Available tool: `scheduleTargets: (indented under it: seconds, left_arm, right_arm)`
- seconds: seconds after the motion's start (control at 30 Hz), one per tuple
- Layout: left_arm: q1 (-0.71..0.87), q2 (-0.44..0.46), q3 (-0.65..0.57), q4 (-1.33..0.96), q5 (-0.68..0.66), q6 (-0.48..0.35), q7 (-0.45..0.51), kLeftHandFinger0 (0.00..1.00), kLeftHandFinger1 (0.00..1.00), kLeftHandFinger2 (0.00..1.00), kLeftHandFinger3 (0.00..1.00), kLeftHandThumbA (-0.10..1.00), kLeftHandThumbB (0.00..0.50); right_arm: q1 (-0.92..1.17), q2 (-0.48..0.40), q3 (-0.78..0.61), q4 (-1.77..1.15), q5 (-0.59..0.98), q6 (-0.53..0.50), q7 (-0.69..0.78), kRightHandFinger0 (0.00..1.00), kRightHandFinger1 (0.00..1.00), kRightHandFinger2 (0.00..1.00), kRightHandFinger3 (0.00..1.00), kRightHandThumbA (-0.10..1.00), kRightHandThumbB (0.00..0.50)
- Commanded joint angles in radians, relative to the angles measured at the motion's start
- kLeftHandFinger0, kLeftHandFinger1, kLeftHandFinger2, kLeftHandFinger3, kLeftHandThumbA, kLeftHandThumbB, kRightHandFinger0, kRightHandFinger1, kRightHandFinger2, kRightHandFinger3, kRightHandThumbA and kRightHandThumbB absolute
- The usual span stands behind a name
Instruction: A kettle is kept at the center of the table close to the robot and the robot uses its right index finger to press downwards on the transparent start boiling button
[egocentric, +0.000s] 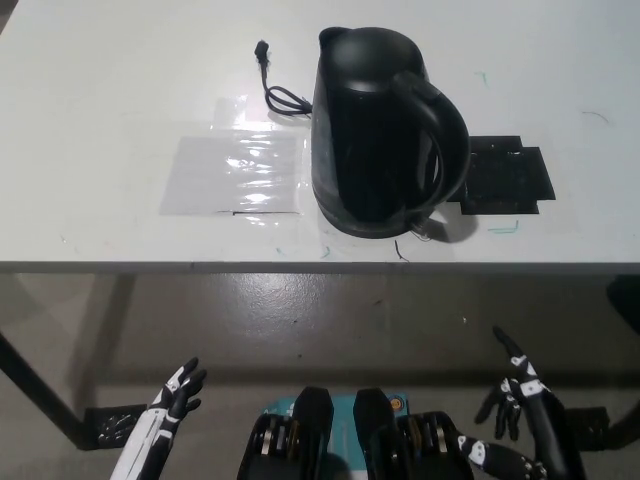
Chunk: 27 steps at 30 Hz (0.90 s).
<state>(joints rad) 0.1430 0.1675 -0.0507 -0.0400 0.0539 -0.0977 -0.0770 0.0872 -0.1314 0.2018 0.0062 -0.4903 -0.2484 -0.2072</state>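
A white table (120, 80) fills the upper half of the head view, its near edge running across the middle of the picture above a grey floor. On it, just right of center and close to that near edge, stands the black kettle (375, 130), upright, its curved handle (445, 140) turned toward the right. Left of the kettle, a clear plastic sheet (235, 175) lies flat on the tabletop, nearly touching the kettle's base. To the right, partly behind the handle, a black square mat (505, 180) lies flat. A black cord (280, 90) curls from the kettle's left side toward the far edge. Both hands hang below the table, well apart from the kettle: the white left hand (178, 392) at lower left with fingers spread and holding nothing, the black right hand (515, 395) at lower right with 1 finger raised and the rest loosely curled, empty.
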Motion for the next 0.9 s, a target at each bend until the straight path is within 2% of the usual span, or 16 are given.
scheduleTargets:
  seconds: [0.0,0.3,0.47,0.5,0.57,0.87]
  left_arm:
    - [0.001,0.032,-0.021,-0.065,0.031,-0.126,-0.027,1.0,1.0,1.0,1.0,1.0,0.302]
    - [-0.001,0.032,-0.019,-0.067,0.018,-0.11,-0.033,1.0,1.0,1.0,1.0,1.0,0.33]
    - [0.001,0.033,-0.021,-0.068,0.027,-0.119,-0.034,1.0,1.0,1.0,1.0,1.0,0.325]
    - [0.001,0.034,-0.022,-0.067,0.027,-0.12,-0.035,1.0,1.0,1.0,1.0,1.0,0.325]
    - [-0.002,0.032,-0.021,-0.068,0.023,-0.111,-0.034,1.0,1.0,1.0,1.0,1.0,0.327]
    - [0.006,0.031,-0.027,-0.066,0.025,-0.127,-0.029,1.0,1.0,1.0,1.0,1.0,0.325]
  right_arm:
    - [-0.122,0.032,0.048,-0.144,-0.402,0.1,-0.083,0.0,0.01,0.24,1.0,1.0,0.25]
    - [-0.247,0.048,0.078,-0.06,-0.439,0.166,-0.06,0.0,0.0,0.1,1.0,1.0,0.279]
    - [-0.298,0.05,0.089,-0.008,-0.442,0.196,-0.051,0.0,0.0,0.12,1.0,1.0,0.268]
    - [-0.304,0.05,0.09,-0.004,-0.444,0.207,-0.042,0.0,0.0,0.1,1.0,1.0,0.267]
    - [-0.328,0.049,0.093,0.017,-0.453,0.222,-0.041,0.0,0.0,0.0,1.0,1.0,0.261]
    - [-0.375,0.05,0.101,0.116,-0.471,0.263,-0.056,0.0,0.0,0.0,1.0,1.0,0.252]
